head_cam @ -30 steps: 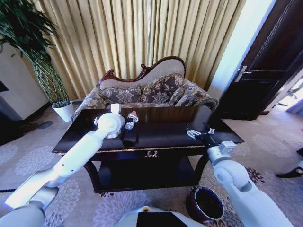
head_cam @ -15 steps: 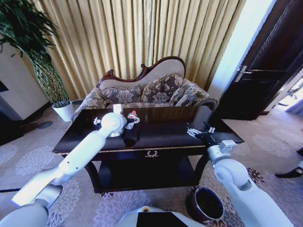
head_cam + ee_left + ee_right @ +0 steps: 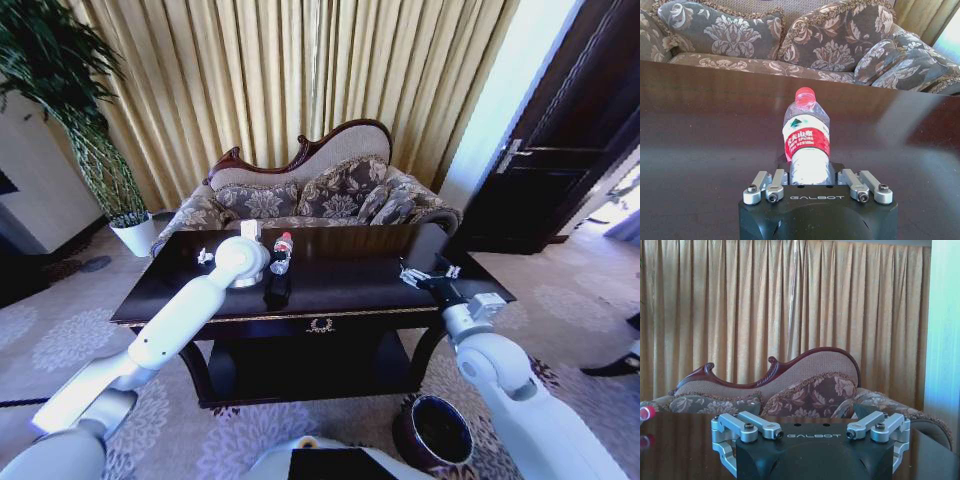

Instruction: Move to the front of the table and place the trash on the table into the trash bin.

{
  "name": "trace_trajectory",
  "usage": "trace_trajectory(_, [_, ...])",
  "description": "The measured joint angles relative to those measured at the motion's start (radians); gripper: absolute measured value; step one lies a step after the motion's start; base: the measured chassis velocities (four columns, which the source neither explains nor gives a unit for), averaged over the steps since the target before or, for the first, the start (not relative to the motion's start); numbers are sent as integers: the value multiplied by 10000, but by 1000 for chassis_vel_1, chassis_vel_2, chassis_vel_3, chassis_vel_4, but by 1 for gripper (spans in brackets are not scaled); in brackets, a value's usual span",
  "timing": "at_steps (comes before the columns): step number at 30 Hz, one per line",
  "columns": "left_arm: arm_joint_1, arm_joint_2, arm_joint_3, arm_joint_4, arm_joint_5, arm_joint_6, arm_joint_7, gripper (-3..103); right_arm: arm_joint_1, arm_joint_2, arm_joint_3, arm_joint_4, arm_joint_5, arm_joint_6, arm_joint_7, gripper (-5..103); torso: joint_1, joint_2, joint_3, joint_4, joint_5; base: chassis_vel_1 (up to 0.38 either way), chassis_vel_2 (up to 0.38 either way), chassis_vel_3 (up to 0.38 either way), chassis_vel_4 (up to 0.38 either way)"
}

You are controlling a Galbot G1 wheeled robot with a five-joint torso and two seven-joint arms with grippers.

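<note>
My left pincer (image 3: 812,186) is closed on the bottle (image 3: 807,135), pinching it low down near its bottom. The bottle stands up straight, red cap on top, over the middle of the dark tabletop (image 3: 340,275), but I cannot tell if it is off the wood.

My right pincer (image 3: 812,432) is spread wide, holding nothing, out over the right end of the tabletop. The trash bin (image 3: 435,428) sits on the floor by the right front leg, well apart from the bottle.

What could go wrong? I think the bottle is smooth and I hold it low, so it might tip or slip out if I swing fast. And the bin is small, so I might miss.
</note>
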Motion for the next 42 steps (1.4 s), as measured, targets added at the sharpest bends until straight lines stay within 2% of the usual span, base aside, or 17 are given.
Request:
trace_trajectory(7, [106,52,-112,-51,43,-3,29,28,-8,-16,15,59,31,3,7,100,0,0,0,-1,0,0,0,0,0])
trace_trajectory(8, [166,141,-132,-70,669,-10,411,28,-2,-57,12,226,209,4,18,100,0,0,0,-2,1,0,0,0,0])
trace_trajectory(10, [198,191,-137,-84,966,-26,623,28,14,-93,7,296,334,4,42,100,0,0,0,-3,0,0,0,0,0])
trace_trajectory(11, [317,399,-145,-174,1981,-215,1357,28,139,-262,-44,516,810,-14,184,100,0,0,0,-1,-1,0,0,0,0])
trace_trajectory(13, [346,447,-154,-207,2174,-252,1493,28,186,-314,-63,586,990,-31,217,100,0,0,0,0,-2,0,0,0,0])
trace_trajectory(15, [548,754,-221,-432,3391,-494,2207,28,496,-639,-167,953,2225,-247,368,100,0,0,0,0,-2,0,0,0,0])
trace_trajectory(16, [548,754,-221,-432,3391,-494,2207,28,496,-639,-167,953,2225,-247,368,100,0,0,0,0,-2,0,0,0,0])
trace_trajectory(18, [927,1197,-352,-748,5275,-896,3332,28,866,-1080,-439,1278,3732,-399,419,100,0,0,0,-3,-1,0,0,0,0])
trace_trajectory(19, [927,1197,-352,-748,5275,-896,3332,28,866,-1080,-439,1278,3732,-399,419,100,0,0,0,-3,-1,0,0,0,0])
trace_trajectory(21, [1636,1871,-644,-1206,7895,-1654,5081,28,1472,-1645,-944,1385,5549,-496,337,100,0,0,0,2,-2,0,0,0,0])
trace_trajectory(22, [1636,1871,-644,-1206,7895,-1654,5081,28,1472,-1645,-944,1385,5549,-496,337,100,0,0,0,2,-2,0,0,0,0])
trace_trajectory(24, [2295,2331,-955,-1565,9299,-2206,5969,28,1905,-1960,-1266,1317,6598,-615,63,100,0,0,-1,3,-4,0,0,0,0])
trace_trajectory(26, [2469,2450,-1066,-1661,9554,-2349,6135,27,2008,-2042,-1356,1279,6809,-638,-38,100,0,0,0,3,-5,0,0,0,0])
trace_trajectory(31, [3725,3462,-1876,-2370,11393,-3599,7159,27,2774,-2381,-1991,1134,7949,-677,-765,100,0,0,-1,-1,0,0,0,0,0])
trace_trajectory(34, [3943,3642,-1992,-2471,11952,-3955,7415,27,3044,-2392,-2210,1121,8086,-678,-879,100,-1,0,-1,0,0,0,0,0,0])
trace_trajectory(37, [4252,3925,-2053,-2653,13181,-4640,7880,27,3960,-2434,-2918,987,8198,-677,-947,100,-1,0,0,0,-5,0,0,0,0])
trace_trajectory(42, [4124,4097,-1693,-2741,13847,-5071,8162,27,5260,-2360,-3974,312,8158,-678,-946,100,0,0,0,0,-1,0,0,0,0])
